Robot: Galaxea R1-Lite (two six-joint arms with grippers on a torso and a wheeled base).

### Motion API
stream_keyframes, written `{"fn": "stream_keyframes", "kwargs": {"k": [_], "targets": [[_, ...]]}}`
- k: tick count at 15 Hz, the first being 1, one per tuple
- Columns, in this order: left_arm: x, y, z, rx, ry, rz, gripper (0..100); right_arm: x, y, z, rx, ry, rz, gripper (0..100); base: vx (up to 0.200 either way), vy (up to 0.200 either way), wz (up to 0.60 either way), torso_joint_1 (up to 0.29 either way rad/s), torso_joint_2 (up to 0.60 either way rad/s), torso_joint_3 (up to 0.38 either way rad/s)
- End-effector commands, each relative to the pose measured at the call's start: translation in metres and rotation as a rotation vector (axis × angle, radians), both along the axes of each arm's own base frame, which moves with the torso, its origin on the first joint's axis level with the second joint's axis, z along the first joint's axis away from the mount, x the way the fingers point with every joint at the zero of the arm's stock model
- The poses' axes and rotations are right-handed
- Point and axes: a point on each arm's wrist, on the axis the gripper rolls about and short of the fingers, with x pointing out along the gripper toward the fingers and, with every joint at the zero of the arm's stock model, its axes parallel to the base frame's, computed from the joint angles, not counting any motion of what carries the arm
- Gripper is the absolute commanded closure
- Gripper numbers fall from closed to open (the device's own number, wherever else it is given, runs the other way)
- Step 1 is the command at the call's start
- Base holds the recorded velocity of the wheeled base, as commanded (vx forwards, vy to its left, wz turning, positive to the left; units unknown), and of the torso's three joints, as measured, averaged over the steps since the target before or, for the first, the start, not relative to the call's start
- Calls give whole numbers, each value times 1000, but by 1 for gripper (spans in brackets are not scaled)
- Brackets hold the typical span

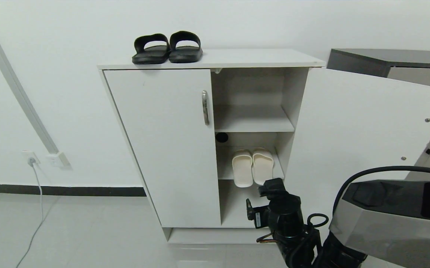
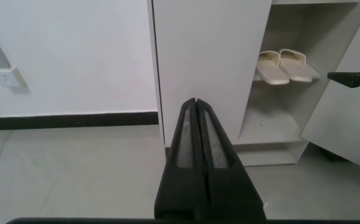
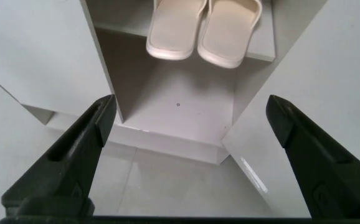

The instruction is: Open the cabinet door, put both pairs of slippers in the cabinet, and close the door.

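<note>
Right gripper (image 1: 270,186) hangs empty, jaws spread wide, just before the lower shelves of the cabinet (image 1: 259,57). The right door (image 1: 356,126) stands swung out to give access. White slippers (image 1: 252,166) sit on the middle shelf, while black slippers (image 1: 167,48) wait on top, likely next. Left gripper (image 2: 195,109) is clenched on nothing, well apart from the cabinet.

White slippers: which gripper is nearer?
Right. The right gripper hangs open just below and in front of the white slippers; the left gripper sits farther back, facing the closed door.
</note>
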Motion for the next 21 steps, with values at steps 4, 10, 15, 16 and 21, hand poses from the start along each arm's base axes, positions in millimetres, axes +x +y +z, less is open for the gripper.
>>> {"fn": "stream_keyframes", "kwargs": {"k": [4,10,15,16,21], "targets": [[0,0,0,0,0,1,100,0,0,-1,0,1,1,0,0,0,0,0,0,0],[0,0,0,0,0,-4,100,0,0,0,5,-12,-17,0,0,67,0,1,0,2],[0,0,0,0,0,-4,100,0,1,1,10,-18,-17,0,0,200,0,4,1,5],[0,0,0,0,0,-4,100,0,1,0,10,-16,-15,0,0,200,0,7,2,-2],[0,0,0,0,0,-6,100,0,2,2,24,-30,-14,0,0,200,0,-1,4,3]]}}
